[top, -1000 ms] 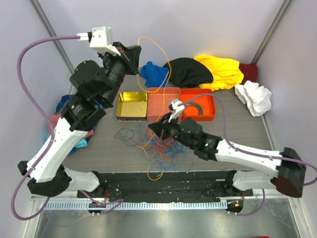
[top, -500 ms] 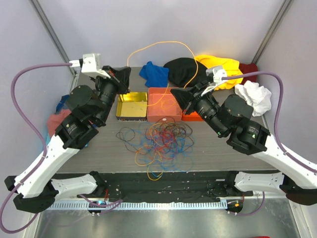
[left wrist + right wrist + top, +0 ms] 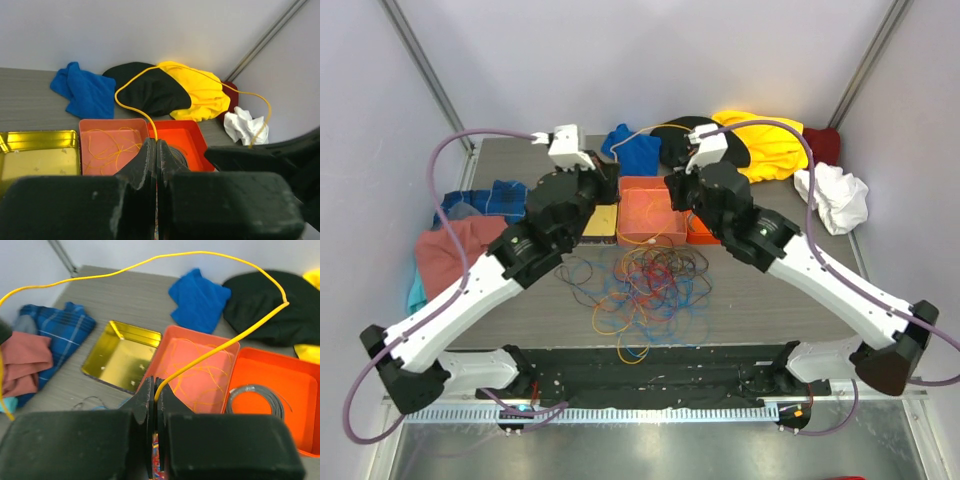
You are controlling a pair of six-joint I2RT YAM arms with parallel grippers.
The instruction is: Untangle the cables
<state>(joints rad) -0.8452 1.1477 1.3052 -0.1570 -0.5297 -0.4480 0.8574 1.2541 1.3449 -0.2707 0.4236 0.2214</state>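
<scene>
The cables lie in a messy tangle of orange, yellow, red, blue and dark loops on the table's middle front. One long yellow-orange cable is stretched between both grippers and arcs over the cloths at the back. My left gripper is shut on one end of it and my right gripper on the other. In the top view the left gripper and the right gripper face each other over the salmon tray, which holds several thin orange cables.
A gold tin stands left of the salmon tray and an orange tray with a grey coiled ring right of it. Blue, black, yellow, red and white cloths lie along the back; plaid and salmon cloths lie left.
The left arm has come down, the right arm has risen, and both have drawn together over the salmon tray. The yellow-orange cable's loop, high and wide before, now hangs lower between them. The tangle has not moved.
</scene>
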